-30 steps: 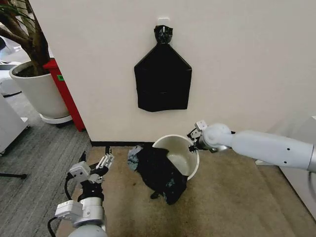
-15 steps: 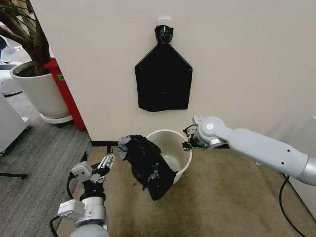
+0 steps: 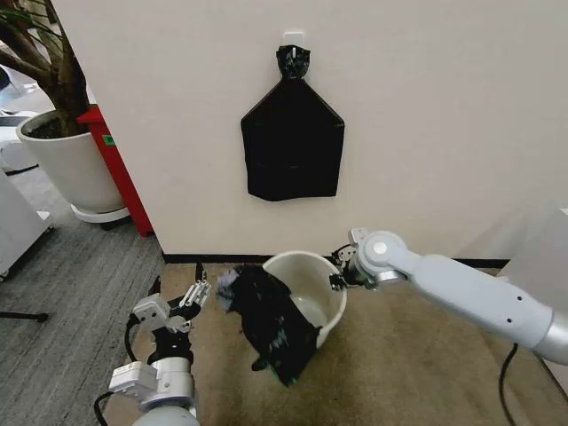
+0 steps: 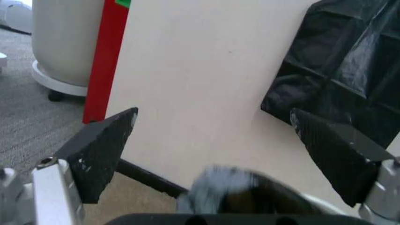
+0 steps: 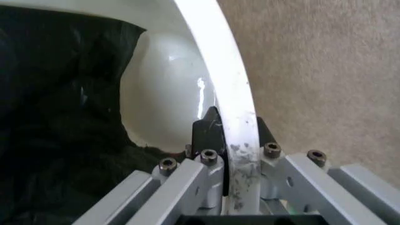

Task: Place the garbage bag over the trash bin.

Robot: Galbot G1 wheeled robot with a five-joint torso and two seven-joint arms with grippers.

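At centre frame, the right hand (image 3: pixel 339 269) pinches the rolled rim of the cream trash bin (image 3: pixel 321 288), fingers clamped either side. The garbage bag (image 3: pixel 271 321) drapes over the bin's left edge, hiding it. At lower left, the left hand (image 3: pixel 197 293) hangs open, empty.

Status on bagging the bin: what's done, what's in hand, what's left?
Done: the garbage bag hangs over one side of the trash bin rim. In hand: the right gripper clamps the far rim; the left gripper is open alongside. Left: spreading the bag around the whole rim.
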